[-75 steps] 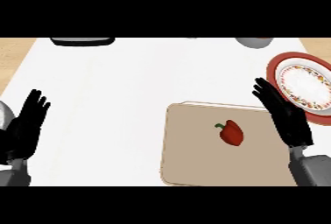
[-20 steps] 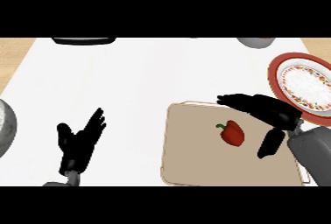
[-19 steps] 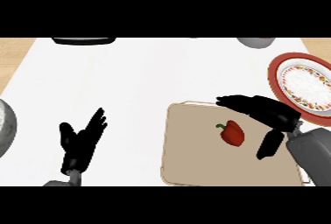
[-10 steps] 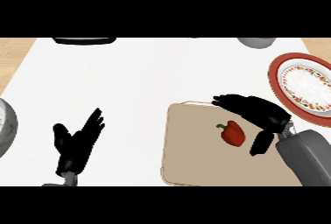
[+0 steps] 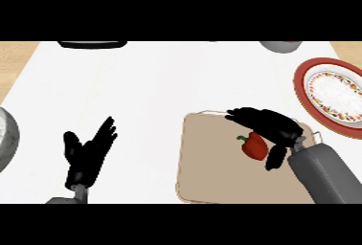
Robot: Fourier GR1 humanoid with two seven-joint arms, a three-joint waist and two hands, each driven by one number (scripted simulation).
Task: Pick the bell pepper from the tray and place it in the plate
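Head view, looking steeply down on a white worktop [image 5: 176, 86] with pale wood showing at its far left and right corners. A tan, rectangular tray [image 5: 219, 177] with rounded corners lies right of centre near the lower edge; it holds a single item, a red bell pepper [image 5: 254, 147] with a short green stem pointing toward the left, lying in the tray's upper middle part. The right hand [image 5: 272, 125] comes in from the lower right on a grey forearm and is held over the tray's upper right corner, just beside the pepper: its fingers [image 5: 244, 115] reach leftward above and past the pepper's top, bent but spread, while the thumb [image 5: 274, 158] hangs down at the pepper's right side, so the fingers and thumb bracket the pepper without being closed on it; whether any of them touches it cannot be told. A round plate [image 5: 305, 83] with a red rim and a patterned band around a white centre sits at the right edge, apart from the tray, and carries nothing. The left hand [image 5: 84, 158] shows at lower left on bare worktop, palm open, fingers straight and spread upward, holding nothing. Partly cropped vessels appear at the borders: a grey bowl [image 5: 5, 143] at the left edge, a dark object [image 5: 92, 44] at the top left, and a grey object [image 5: 281, 46] at the top right.
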